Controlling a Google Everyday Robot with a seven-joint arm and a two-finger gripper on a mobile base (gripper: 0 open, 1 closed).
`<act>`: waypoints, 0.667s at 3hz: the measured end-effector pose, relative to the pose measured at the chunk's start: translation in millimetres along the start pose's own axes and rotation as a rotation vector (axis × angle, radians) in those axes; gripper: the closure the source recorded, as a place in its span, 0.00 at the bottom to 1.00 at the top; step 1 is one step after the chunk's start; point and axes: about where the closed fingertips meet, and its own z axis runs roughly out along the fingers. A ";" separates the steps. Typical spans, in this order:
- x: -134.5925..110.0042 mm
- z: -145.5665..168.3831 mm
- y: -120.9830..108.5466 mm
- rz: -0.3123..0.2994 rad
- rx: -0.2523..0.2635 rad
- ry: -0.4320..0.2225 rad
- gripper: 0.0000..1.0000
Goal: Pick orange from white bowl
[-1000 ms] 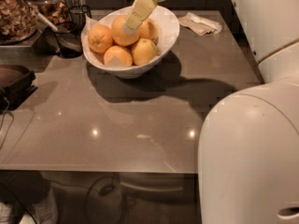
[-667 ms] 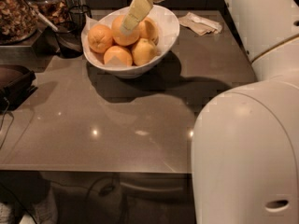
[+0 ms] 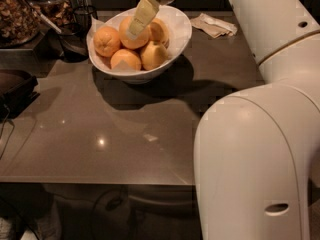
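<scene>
The white bowl (image 3: pixel 177 31) sits at the back of a flat, shiny brown-grey table (image 3: pixel 125 134). The bowl is big, wide and smooth, and its rim is higher on one side than the other. Five round fruits lie inside it, packed close and touching. Their skin is bright orange with tiny dimples.

The gripper (image 3: pixel 135 30) comes down from the top toward the bowl. It is pale yellow, long and flat like a stick. Its tip is above the orange (image 3: pixel 123 34) in the middle at the back of the pile. That orange lies in the bowl with the others. I cannot tell if the gripper is open or closed.

The robot arm (image 3: pixel 250 154) is white, thick and rounded, with a smooth hard shell. It fills the right side of the view.

A crumpled, pale paper napkin (image 3: pixel 215 25) lies on the table just to the right of the bowl. A glass jar (image 3: pixel 17 14) full of lumpy brown bits stands at the far left.
</scene>
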 end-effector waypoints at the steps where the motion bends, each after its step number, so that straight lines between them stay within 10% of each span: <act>1: 3.8 8.1 -4.0 0.003 0.000 0.021 0.16; 2: 3.2 19.2 -5.2 -0.009 -0.008 0.045 0.17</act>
